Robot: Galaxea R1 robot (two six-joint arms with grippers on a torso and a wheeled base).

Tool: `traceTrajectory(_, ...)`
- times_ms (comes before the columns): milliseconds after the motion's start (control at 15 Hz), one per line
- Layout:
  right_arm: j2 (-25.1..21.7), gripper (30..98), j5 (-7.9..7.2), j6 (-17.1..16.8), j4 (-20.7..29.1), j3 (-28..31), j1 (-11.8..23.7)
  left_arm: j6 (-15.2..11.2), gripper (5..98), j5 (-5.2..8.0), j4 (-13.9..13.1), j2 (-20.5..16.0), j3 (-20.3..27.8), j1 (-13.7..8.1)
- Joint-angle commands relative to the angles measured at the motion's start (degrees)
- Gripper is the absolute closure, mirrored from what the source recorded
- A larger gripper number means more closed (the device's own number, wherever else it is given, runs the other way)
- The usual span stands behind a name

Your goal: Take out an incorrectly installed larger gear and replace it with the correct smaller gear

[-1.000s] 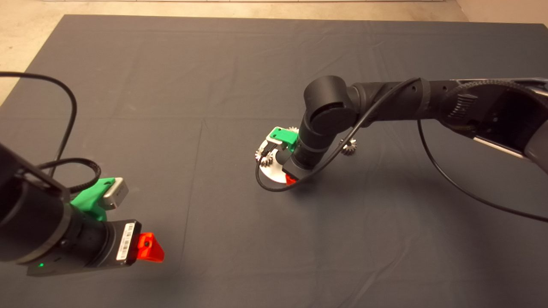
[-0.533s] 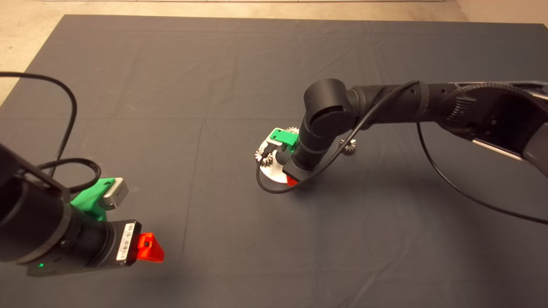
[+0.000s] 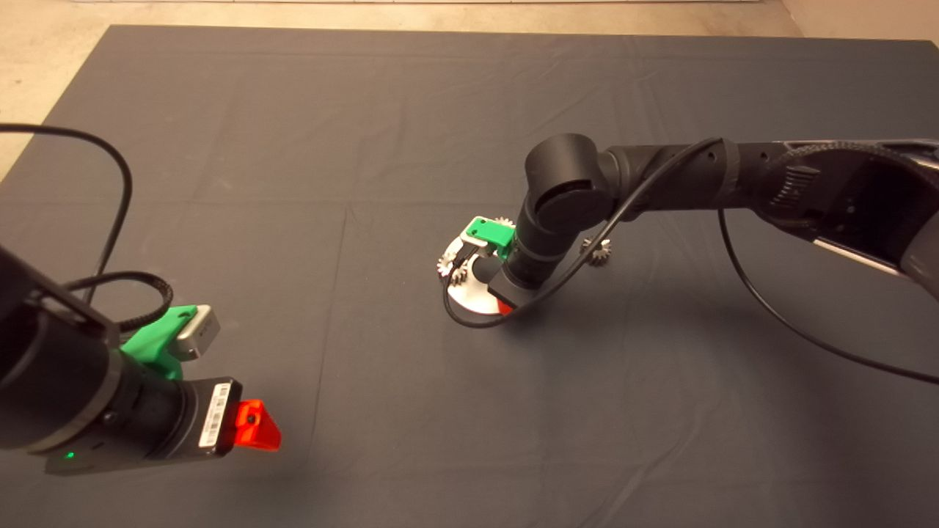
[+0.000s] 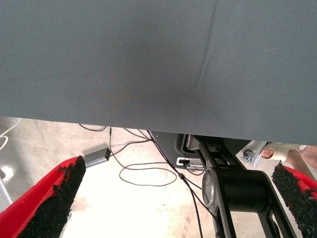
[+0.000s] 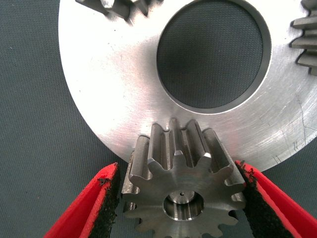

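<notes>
My right gripper [image 5: 178,168] reaches down over a round silver plate [image 5: 109,89] with a large centre hole. It is shut on the larger gear [image 5: 183,188], a grey-silver gear with long teeth. This gear sits at the plate's rim, with a pin showing in its central hole. In the head view the right gripper [image 3: 500,299] hides this gear. The smaller gear [image 3: 598,253], dark with glinting teeth, lies on the mat just right of the plate [image 3: 468,302]. My left gripper [image 3: 257,425] is parked at the lower left, open and holding nothing.
Two paler small gears [image 5: 116,6] [image 5: 308,42] sit elsewhere on the plate's rim, also seen as small gears [image 3: 502,222] [image 3: 449,268] from above. A black cable [image 3: 469,321] loops beside the plate. The left wrist view shows the mat's edge [image 4: 148,126] and cables on the floor.
The right arm has shifted slightly to the right over the plate. The left arm has not moved.
</notes>
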Motion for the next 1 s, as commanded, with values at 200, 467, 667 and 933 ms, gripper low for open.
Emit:
traceTrajectory(200, 0.04, 72.9, -7.35, -0.44, -2.23, 0.01, 1.31, 0.64, 5.9, 7.29, -1.35, -0.16, 0.88, -0.41)
traceTrajectory(467, 0.04, 75.9, -7.35, -0.44, -2.23, 0.18, 1.31, 0.73, 5.9, 7.29, -1.35, -0.16, 0.94, -0.49)
traceTrajectory(667, 0.13, 76.5, -7.35, -0.44, -2.14, 0.64, 1.31, 0.73, 5.9, 7.38, -1.35, -0.25, 0.87, -0.41)
traceTrajectory(933, 0.04, 77.4, -7.35, -0.44, -2.22, 0.71, 1.31, 0.73, 5.9, 7.38, -1.35, -0.25, 0.92, -0.41)
